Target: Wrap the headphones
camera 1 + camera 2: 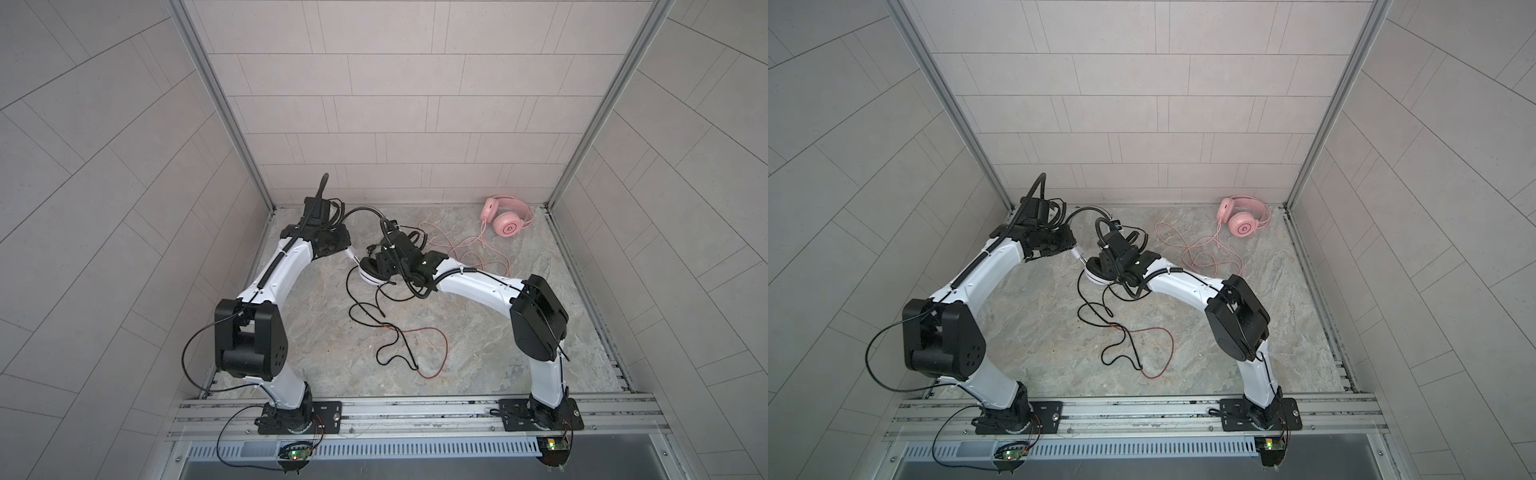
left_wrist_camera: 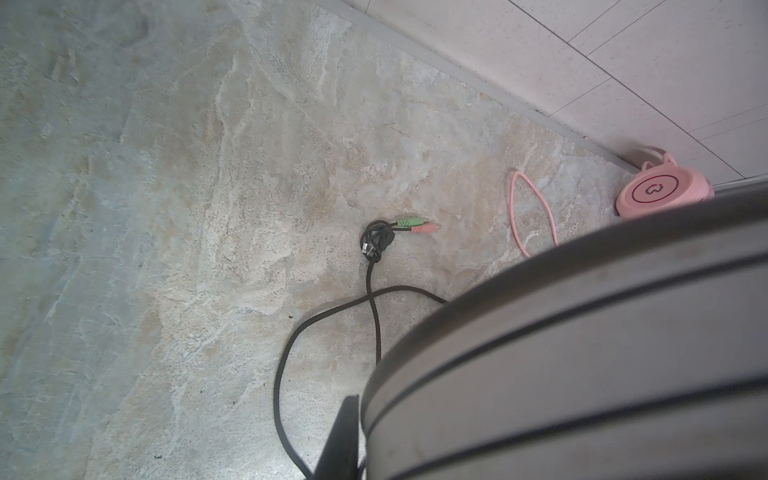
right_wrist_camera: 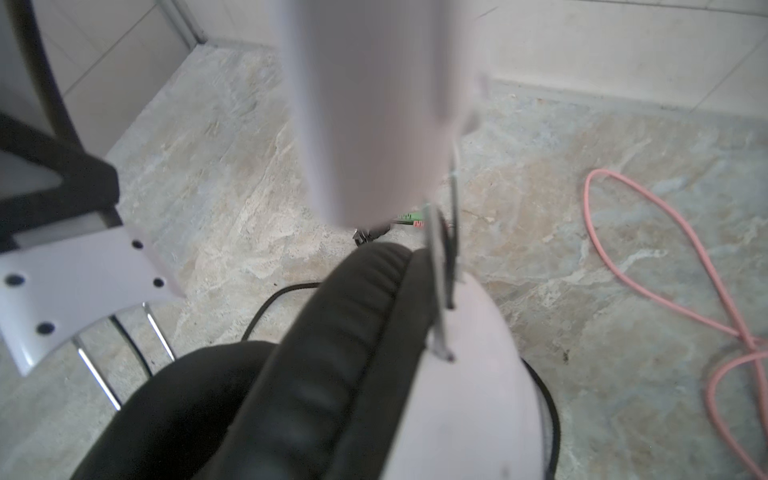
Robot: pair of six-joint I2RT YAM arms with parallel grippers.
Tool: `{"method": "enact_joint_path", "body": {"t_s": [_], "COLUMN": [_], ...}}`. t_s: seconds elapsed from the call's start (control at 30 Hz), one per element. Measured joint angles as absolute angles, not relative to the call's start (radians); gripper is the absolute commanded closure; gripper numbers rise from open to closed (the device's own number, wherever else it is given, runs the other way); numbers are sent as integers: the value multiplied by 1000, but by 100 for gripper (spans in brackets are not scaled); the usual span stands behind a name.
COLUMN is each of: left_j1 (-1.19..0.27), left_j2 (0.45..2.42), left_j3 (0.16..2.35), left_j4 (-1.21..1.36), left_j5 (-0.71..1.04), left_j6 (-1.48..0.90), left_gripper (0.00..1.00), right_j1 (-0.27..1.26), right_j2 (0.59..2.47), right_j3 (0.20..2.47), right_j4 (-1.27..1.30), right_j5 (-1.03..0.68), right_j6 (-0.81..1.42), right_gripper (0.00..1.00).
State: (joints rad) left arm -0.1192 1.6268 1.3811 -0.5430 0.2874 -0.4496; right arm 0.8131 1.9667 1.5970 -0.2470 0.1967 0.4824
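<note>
**White headset between 2 grippers**

The left gripper (image 1: 347, 250) is pinched narrow on the black headband (image 2: 582, 353) of the white headset (image 1: 368, 279). The right gripper (image 1: 380, 266) sits over its 2 ear cups (image 3: 316, 374); its jaw width I cannot tell. The black and red cord (image 1: 432, 329) trails loose from under the right gripper. The pink headset (image 1: 509, 224) lies well apart from both grippers, on the right gripper's side.

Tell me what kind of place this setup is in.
Likely a robot test cell, not a home: left arm and right arm bolted to an aluminium rail, tile-printed wall panels in metal framing boxing in a stone-look floor.
</note>
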Motion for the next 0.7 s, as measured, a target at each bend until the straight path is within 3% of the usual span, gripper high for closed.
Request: {"method": "enact_joint_path", "body": {"t_s": [0.13, 0.2, 0.4, 0.7], "left_j1": [-118, -120, -140, -172], "left_j2": [1627, 1627, 1623, 1579], "left_j3": [1381, 1381, 1380, 1380], "left_j4": [-527, -502, -479, -492], "left_j5": [360, 406, 454, 392], "left_j6": [-451, -448, -432, -333], "left_gripper": [48, 40, 36, 25], "right_j1": [801, 796, 794, 763], "right_j2": [1938, 1922, 1884, 1874], "right_j3": [1602, 1617, 1707, 1829], "right_j4": [-296, -334, -481, -677], "right_j5": [227, 234, 274, 266], "right_j6": [428, 391, 278, 191], "right_gripper": [48, 49, 49, 48]}}
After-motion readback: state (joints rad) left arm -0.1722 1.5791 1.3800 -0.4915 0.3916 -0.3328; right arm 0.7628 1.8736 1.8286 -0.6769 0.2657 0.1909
